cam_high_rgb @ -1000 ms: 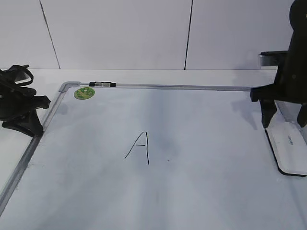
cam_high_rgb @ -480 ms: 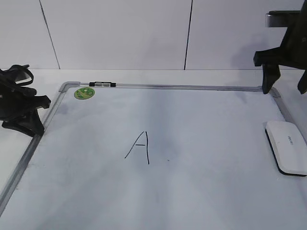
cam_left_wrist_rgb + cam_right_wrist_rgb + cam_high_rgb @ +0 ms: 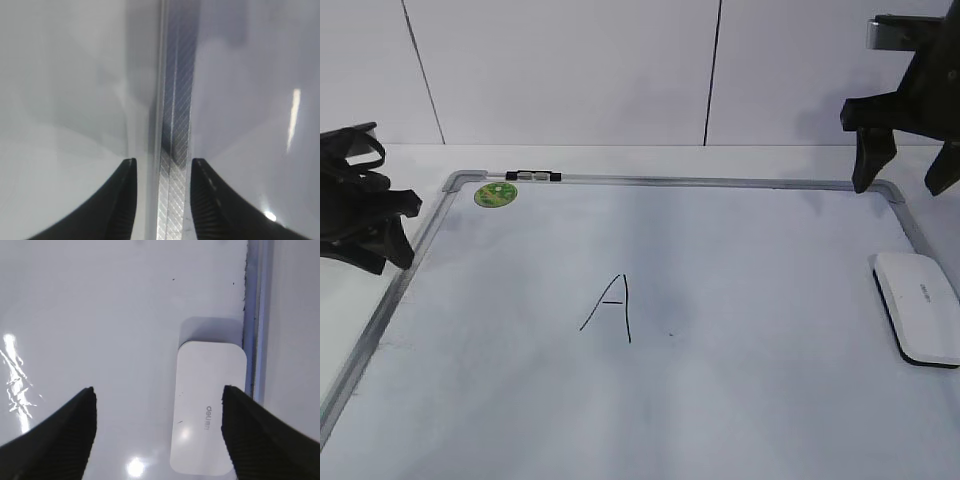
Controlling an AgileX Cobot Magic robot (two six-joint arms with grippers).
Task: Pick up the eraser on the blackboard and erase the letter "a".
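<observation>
1. Blackboard [image 3: 740, 400]: white dry-erase surface in a grey metal frame, lying flat on the pale worktop [image 3: 400, 158]. It takes up most of the exterior view.
2. Right pincer [image 3: 902, 170]: hangs in the air above the blackboard's far right corner, jaws spread wide, nothing between them. Its wrist view looks down on the eraser, clear of both fingers.
3. Left pincer [image 3: 382, 245]: at the blackboard's left edge. In its wrist view [image 3: 161, 200] the jaws stand apart, one on each side of the frame rail; cannot tell whether they touch it.
4. Eraser [image 3: 918, 306]: white rounded block with a dark underside, lying flat on the blackboard against its right edge, just beside the frame. Grey lettering on top. Not held.
5. Capital "A" [image 3: 610, 307]: thin black marker, near the blackboard's middle. No lowercase "a" visible.
6. Green sticker [image 3: 495, 194]: round, at the far left corner.
7. Clip [image 3: 533, 176]: small, black and silver, on the far frame rail beside the sticker.
</observation>
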